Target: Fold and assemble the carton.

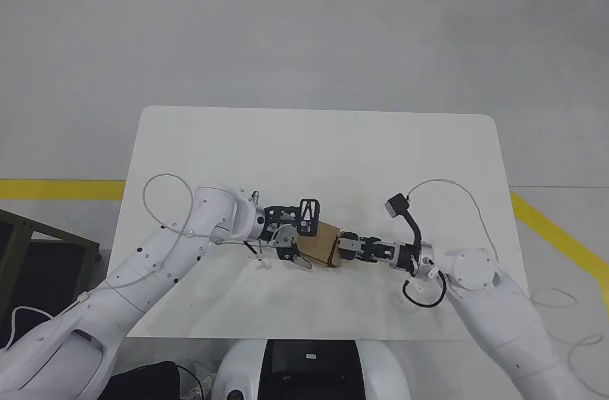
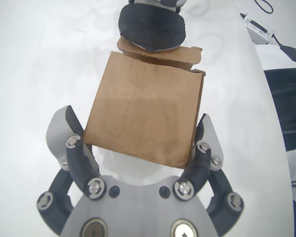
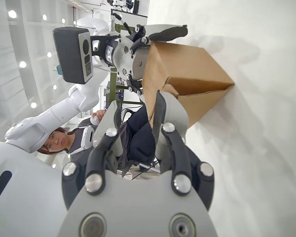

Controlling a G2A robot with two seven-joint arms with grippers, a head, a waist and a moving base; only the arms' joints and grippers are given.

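Brown carton [image 1: 321, 243] at the white table's [image 1: 384, 150] front middle, left gripper [image 2: 138, 122] open around its sides, right gripper [image 3: 138, 104] spread, one pad against the end flap [image 2: 162, 55], small grey box [image 2: 257, 33] off the table.

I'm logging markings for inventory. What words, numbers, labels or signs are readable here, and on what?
On the plain brown cardboard carton: no print on the faces shown.
On the small white box with a black cable: a label, too blurred to read.
No other text.
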